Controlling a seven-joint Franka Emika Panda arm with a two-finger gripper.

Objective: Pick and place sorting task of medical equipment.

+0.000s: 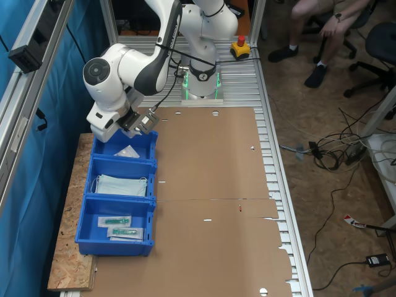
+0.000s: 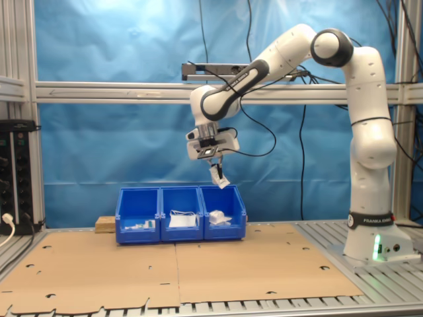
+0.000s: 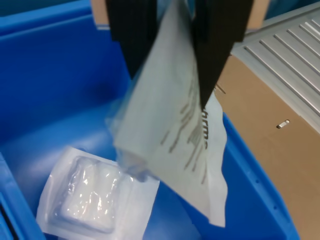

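My gripper (image 3: 172, 82) is shut on a flat white sachet (image 3: 175, 135) with dark print, which hangs crinkled from the black fingers (image 3: 135, 35). The gripper (image 1: 143, 122) (image 2: 213, 162) hovers above the end compartment of a blue three-part bin (image 1: 154, 162) (image 2: 182, 236), the one nearest the robot base. In the second exterior view the sachet (image 2: 219, 177) dangles clear above the bin rim. A white blister packet (image 3: 90, 192) (image 1: 127, 151) lies on that compartment's floor.
The middle compartment holds a pale blue face mask (image 1: 120, 184); the far one holds clear pouches with green pieces (image 1: 120, 226). Brown cardboard (image 1: 210, 185) covers the table. A red button (image 1: 240, 46) sits by the robot base. A seated person's legs (image 1: 309, 37) are beyond the table.
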